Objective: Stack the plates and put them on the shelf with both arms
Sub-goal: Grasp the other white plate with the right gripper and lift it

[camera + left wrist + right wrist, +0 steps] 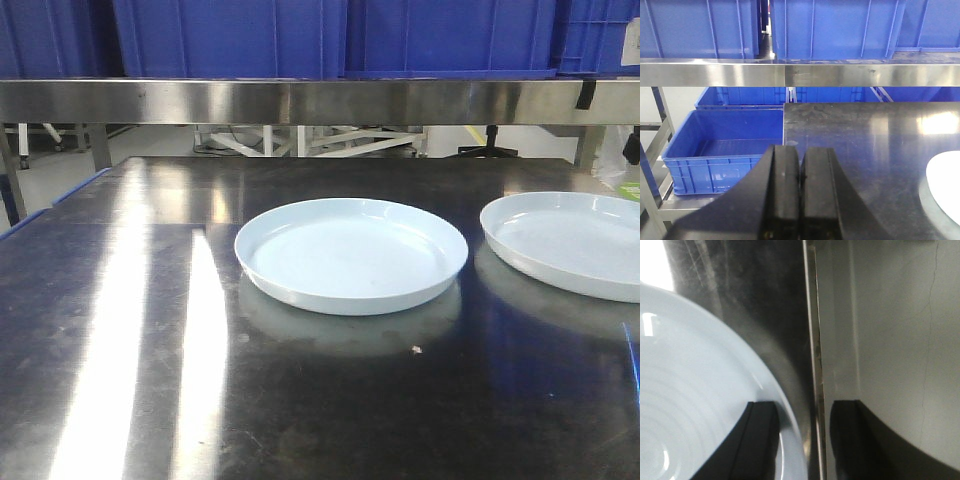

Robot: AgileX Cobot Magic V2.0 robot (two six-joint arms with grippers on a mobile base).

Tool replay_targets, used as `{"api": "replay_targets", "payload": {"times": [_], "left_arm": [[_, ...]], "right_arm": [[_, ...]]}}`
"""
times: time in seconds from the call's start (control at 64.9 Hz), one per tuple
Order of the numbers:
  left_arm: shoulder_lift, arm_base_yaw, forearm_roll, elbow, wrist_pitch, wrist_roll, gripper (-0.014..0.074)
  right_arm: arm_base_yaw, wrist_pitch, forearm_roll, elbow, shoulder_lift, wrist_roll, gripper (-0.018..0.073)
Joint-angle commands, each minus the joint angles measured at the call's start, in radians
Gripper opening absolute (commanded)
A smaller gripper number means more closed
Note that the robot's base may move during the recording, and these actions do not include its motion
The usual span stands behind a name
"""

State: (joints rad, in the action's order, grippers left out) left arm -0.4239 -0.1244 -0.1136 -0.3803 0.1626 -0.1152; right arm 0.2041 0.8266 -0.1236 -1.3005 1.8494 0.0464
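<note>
Two pale bluish-white plates lie apart on the dark steel tabletop: one in the middle (350, 255), one at the right (575, 240), cut off by the frame edge. Neither gripper shows in the front view. My left gripper (800, 172) is shut and empty, over the table's left part, with a plate's edge (946, 187) to its right. My right gripper (805, 410) is open and straddles the rim of a plate (695, 390). One finger (757, 440) is over the plate's inside, the other (850, 440) is beyond the table edge. The shelf's steel rail (300, 100) runs across the back.
Blue crates (230, 35) stand on the shelf above the rail. Lower blue crates (725, 147) sit left of the table, beside its left edge (784, 125). In the right wrist view the table's edge strip (812, 355) runs close to the plate, with pale floor (895, 340) beyond.
</note>
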Motion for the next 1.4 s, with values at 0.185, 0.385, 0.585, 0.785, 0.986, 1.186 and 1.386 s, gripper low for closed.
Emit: {"api": "replay_targets", "payload": {"times": [0.185,0.385,0.585,0.785,0.986,1.186,1.386], "left_arm": [[-0.005,0.001,-0.003,-0.03,-0.078,-0.002,0.0082],[-0.005,0.001,-0.003,-0.03,-0.078,-0.002,0.0082],[-0.005,0.001,-0.003,-0.03,-0.078,-0.002,0.0082],[-0.005,0.001,-0.003,-0.03,-0.078,-0.002,0.0082],[-0.005,0.001,-0.003,-0.03,-0.078,-0.002,0.0082],[-0.005,0.001,-0.003,-0.03,-0.078,-0.002,0.0082],[-0.005,0.001,-0.003,-0.03,-0.078,-0.002,0.0082]], "right_arm": [[0.007,-0.021,-0.004,-0.029,-0.043,0.013,0.0162],[0.013,0.013,-0.022,-0.032,-0.057,0.013,0.0051],[0.049,0.036,-0.058,-0.059,-0.106,0.013,0.0051],[0.083,0.063,-0.176,-0.069,-0.173,0.034,0.0051],[0.02,0.093,-0.351,-0.069,-0.231,0.059,0.0051],[-0.15,0.058,-0.355,-0.069,-0.218,0.059,0.0051],[-0.291,0.021,-0.355,-0.068,-0.174,0.058,0.0051]]}}
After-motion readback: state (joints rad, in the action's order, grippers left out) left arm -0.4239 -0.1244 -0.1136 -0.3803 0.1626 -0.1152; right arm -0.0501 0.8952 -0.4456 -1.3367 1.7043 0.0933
